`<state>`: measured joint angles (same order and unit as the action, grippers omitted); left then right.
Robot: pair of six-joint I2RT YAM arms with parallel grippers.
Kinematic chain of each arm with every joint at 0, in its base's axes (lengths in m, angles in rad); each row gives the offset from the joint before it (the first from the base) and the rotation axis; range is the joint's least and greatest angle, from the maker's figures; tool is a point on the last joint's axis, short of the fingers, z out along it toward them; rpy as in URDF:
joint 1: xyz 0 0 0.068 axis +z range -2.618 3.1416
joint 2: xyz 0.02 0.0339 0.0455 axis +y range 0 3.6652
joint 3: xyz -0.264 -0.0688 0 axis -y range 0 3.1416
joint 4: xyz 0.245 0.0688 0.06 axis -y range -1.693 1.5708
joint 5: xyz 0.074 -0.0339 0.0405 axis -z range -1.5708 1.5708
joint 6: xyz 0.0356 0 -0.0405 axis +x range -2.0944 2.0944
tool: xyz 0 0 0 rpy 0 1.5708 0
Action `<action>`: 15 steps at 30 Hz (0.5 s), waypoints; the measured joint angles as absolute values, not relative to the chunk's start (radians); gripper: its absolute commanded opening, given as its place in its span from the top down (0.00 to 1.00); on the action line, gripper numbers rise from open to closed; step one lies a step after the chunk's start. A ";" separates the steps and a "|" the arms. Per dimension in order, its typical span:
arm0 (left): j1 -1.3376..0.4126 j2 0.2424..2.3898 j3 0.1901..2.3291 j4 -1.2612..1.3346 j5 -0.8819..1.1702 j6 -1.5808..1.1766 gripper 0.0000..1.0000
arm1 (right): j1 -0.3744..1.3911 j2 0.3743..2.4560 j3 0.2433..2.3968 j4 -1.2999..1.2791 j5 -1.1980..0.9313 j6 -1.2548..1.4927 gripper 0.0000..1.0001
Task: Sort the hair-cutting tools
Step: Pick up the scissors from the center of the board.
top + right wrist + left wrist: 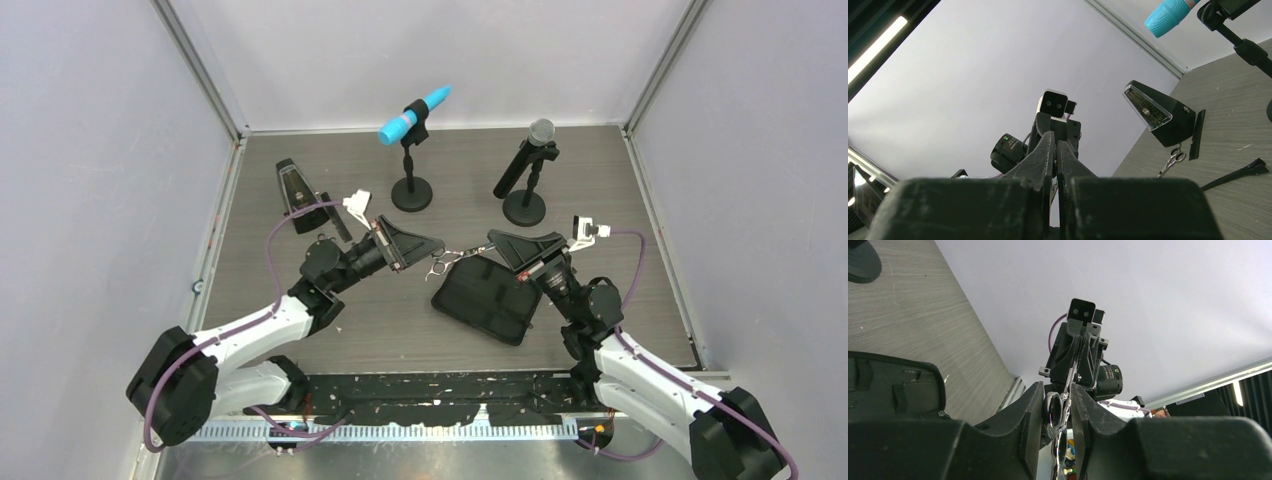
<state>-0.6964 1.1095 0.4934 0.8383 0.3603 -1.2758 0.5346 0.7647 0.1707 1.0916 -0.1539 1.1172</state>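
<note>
Scissors (pixel 450 257) held in air between both arms, above counter (pixel 400 320), just left of black case (pixel 487 298). Left gripper (pixel 438 247) part open around ring handle. Right gripper (pixel 491 240) pinched closed on blade end. Second scissors (pixel 1171 161) flat on counter, just beside comb (pixel 1197 134), near metronome (pixel 1160 112). Hair clip (pixel 1235 172) lies nearby.
</note>
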 measured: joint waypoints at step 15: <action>-0.712 1.149 0.493 0.904 0.408 -1.298 1.00 | 0.534 0.780 0.168 1.100 -0.148 1.129 0.84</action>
<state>-0.7116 1.1488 0.4934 0.9039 0.4080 -1.2976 0.5343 0.7795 0.1680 1.1000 -0.1478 1.1294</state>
